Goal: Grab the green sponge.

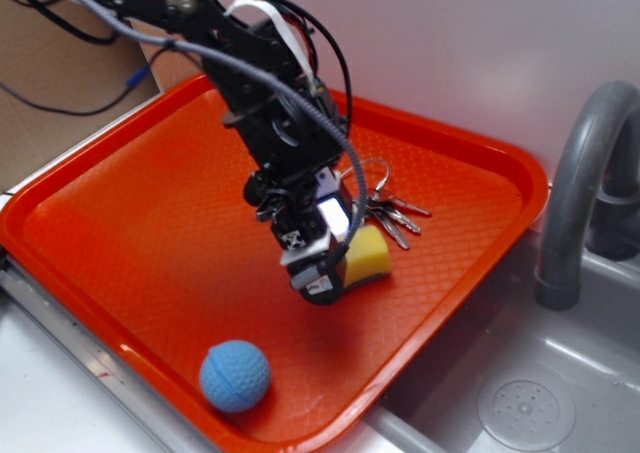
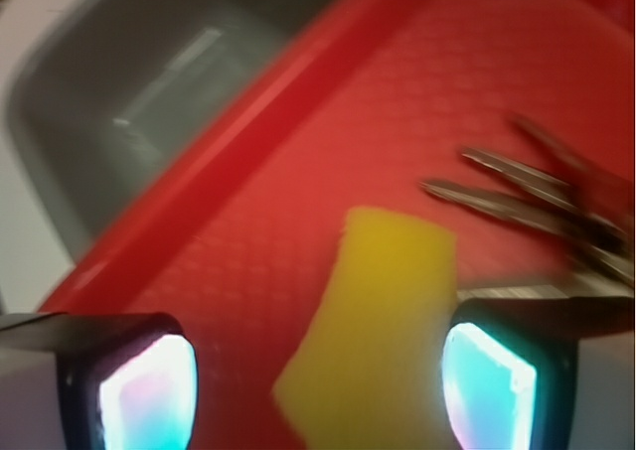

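While wrist shows spread jaws flanking green sponge (image 2: 383, 321), exterior adds blue ball (image 1: 235, 376).

Bright, even light in the exterior view; soft glare on the orange tray (image 1: 120, 223) at upper left and along its far rim. Small dark shadow under the blue ball (image 1: 235, 376), another beneath the gripper (image 1: 335, 273) at centre. Arm slightly motion-blurred, background sharp. Wrist view smeared throughout: keys (image 2: 537, 187) at right streaked, yellow sponge (image 2: 383, 321) soft-edged, sink (image 2: 149, 82) at upper left out of focus. Glowing cyan-white fingertip pads (image 2: 149, 395) overexposed along the bottom.
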Available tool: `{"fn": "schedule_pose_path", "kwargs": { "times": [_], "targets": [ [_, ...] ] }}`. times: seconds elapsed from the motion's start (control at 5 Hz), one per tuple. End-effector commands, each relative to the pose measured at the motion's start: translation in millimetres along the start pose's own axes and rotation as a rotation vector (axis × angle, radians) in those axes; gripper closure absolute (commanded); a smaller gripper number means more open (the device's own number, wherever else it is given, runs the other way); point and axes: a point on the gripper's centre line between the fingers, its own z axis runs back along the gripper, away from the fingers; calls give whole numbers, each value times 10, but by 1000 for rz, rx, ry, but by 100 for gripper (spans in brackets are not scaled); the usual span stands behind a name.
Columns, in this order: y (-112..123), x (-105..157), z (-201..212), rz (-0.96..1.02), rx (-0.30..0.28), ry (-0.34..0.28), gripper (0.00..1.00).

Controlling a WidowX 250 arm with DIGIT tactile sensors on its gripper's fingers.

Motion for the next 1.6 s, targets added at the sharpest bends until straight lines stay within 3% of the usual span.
{"fn": "schedule_pose_path", "kwargs": {
  "times": [0.0,0.2,0.4,0.6,1.0,1.2,1.4],
  "targets": [
    [-84,27,166,-9,-6,-59,0],
    [-100,38,164,-10,2,-62,15],
    [-130,70,196,-47,75,-63,100],
    [-126,62,190,-38,60,-78,100],
    [-65,-22,415,74,119,-41,100],
    [-20,-113,999,231,231,-24,100],
    [115,-264,1593,375,307,-31,100]
  ]
}}
